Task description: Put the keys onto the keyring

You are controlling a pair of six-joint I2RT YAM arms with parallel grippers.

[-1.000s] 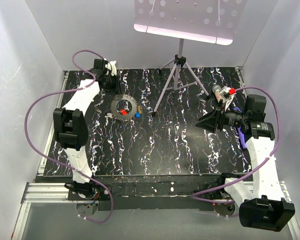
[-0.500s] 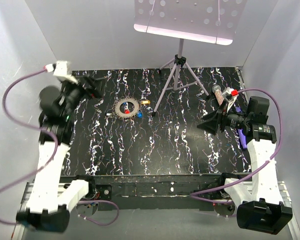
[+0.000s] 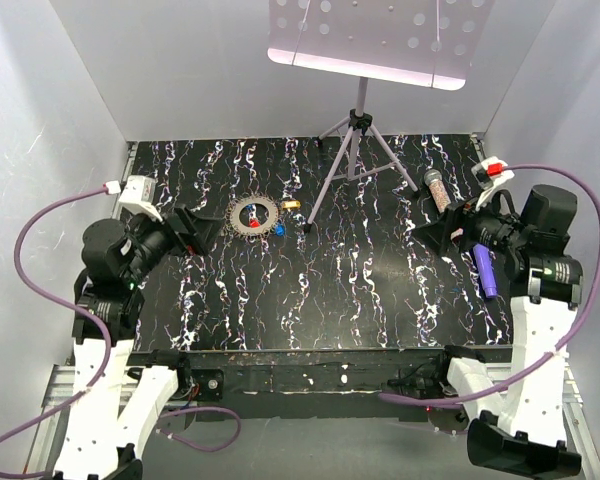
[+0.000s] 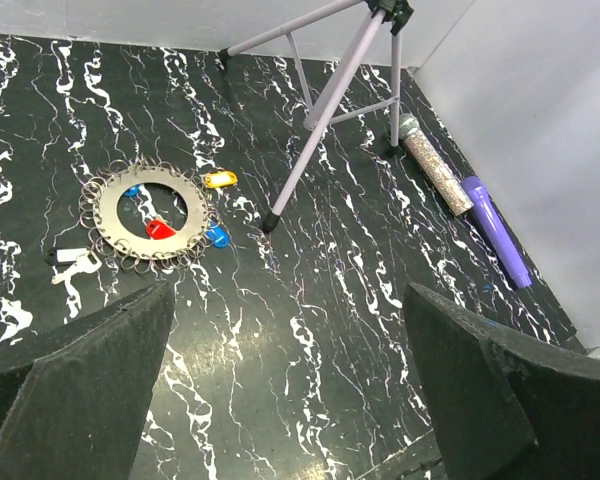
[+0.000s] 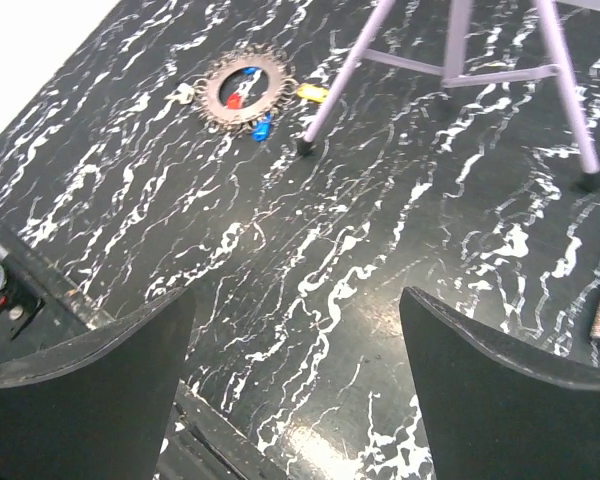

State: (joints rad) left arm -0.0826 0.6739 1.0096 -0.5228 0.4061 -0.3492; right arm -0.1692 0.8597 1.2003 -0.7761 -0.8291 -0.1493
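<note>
The keyring (image 3: 252, 216) lies flat on the black marbled mat (image 3: 360, 290), left of centre; it also shows in the wrist views, keyring (image 4: 150, 212) and keyring (image 5: 242, 88). A red key (image 4: 160, 229) lies in its hole. A blue key (image 4: 217, 236) and a yellow key (image 4: 219, 179) lie just beside its right rim, and a small blue key (image 4: 132, 190) sits at its upper left. My left gripper (image 3: 198, 232) (image 4: 289, 290) hovers left of the ring, open and empty. My right gripper (image 3: 442, 232) (image 5: 298, 295) hangs open and empty at the right side.
A lilac tripod (image 3: 352, 150) with a perforated panel (image 3: 375, 35) stands at the back centre, one foot near the keys. A speckled glittery tube (image 3: 436, 190) and a purple stick (image 3: 484, 270) lie at the right. A pale key-like piece (image 4: 72, 265) lies left of the ring. White walls enclose the mat.
My left arm has swung back from the far left corner to the mat's left edge and its gripper has opened. My right gripper has opened and drawn back to the right.
</note>
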